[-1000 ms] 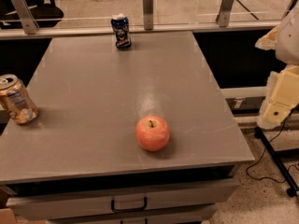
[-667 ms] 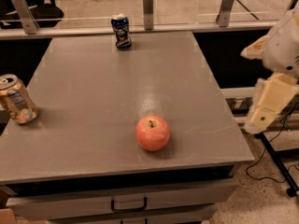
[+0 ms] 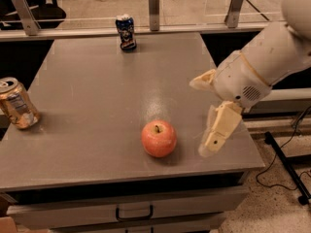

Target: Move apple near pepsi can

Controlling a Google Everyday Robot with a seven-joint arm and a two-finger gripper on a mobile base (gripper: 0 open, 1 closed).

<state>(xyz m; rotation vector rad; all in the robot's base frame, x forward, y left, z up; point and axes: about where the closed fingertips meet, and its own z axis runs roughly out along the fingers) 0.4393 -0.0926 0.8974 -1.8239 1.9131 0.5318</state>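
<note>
The red-orange apple (image 3: 159,138) sits on the grey table (image 3: 97,96) near its front edge, right of the middle. The dark blue pepsi can (image 3: 126,33) stands upright at the table's far edge, well apart from the apple. My gripper (image 3: 199,116) hangs on the white arm that reaches in from the right. It is above the table's right front part, just right of the apple and not touching it. Its two cream fingers (image 3: 218,130) are spread apart and hold nothing.
A gold-tan dented can (image 3: 17,104) stands at the table's left edge. Metal posts (image 3: 153,7) and a rail run behind the table. A drawer with a handle (image 3: 133,212) is under the tabletop. Cables (image 3: 286,159) lie on the floor at the right.
My arm and gripper have moved left from beyond the table's right edge to just right of the apple. The apple and both cans have not moved.
</note>
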